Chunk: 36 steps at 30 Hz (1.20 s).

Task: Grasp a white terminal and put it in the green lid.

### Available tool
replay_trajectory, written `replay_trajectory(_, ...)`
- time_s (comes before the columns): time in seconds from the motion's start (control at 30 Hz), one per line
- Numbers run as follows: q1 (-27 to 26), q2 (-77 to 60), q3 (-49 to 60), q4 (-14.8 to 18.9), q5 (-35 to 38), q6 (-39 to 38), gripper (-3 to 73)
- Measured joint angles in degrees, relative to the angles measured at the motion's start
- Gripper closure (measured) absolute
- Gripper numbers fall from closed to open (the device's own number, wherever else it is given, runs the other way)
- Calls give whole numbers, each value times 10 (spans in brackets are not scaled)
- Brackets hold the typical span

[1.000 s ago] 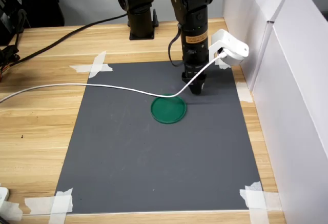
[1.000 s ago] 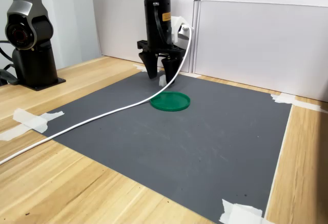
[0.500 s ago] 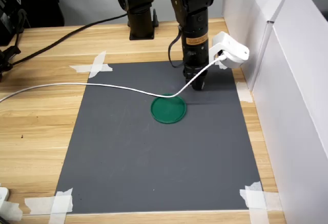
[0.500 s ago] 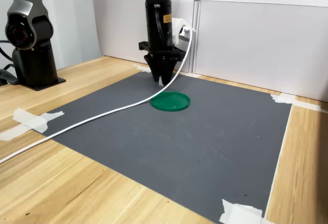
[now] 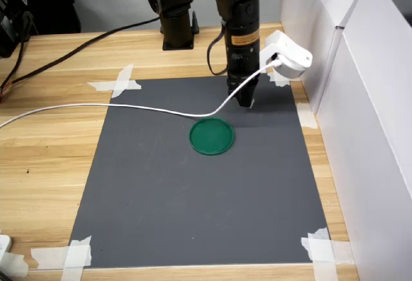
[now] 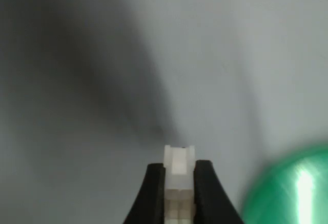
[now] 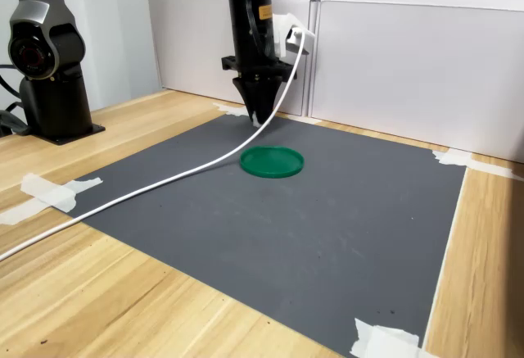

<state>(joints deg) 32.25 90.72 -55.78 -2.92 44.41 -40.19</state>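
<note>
Hand point(image 6: 179, 183) is clamped on the white terminal point(image 6: 179, 168), raised off the grey mat point(image 5: 193, 191) just beyond the green lid point(image 5: 212, 136) in the first exterior view; I'd carry it level over lid centre, descend low, then release.

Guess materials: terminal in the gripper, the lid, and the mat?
White terminal: likely translucent moulded plastic, milky with ridged edges. Green lid: probably glossy hard plastic; a bright highlight streaks it in the wrist view. Dark grey mat: matte, thin sheet, rubber or paper, cannot tell.
</note>
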Motion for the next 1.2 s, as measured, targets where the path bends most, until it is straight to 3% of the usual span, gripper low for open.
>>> replay_trajectory(0.37, -89, -20, -117, -1, 98, -5, 613)
replay_trajectory(0.67, -150, 1, -130, -9, 124, -14, 613)
replay_trajectory(1.2, -157, 85, -76, -11, 31, -29, 613)
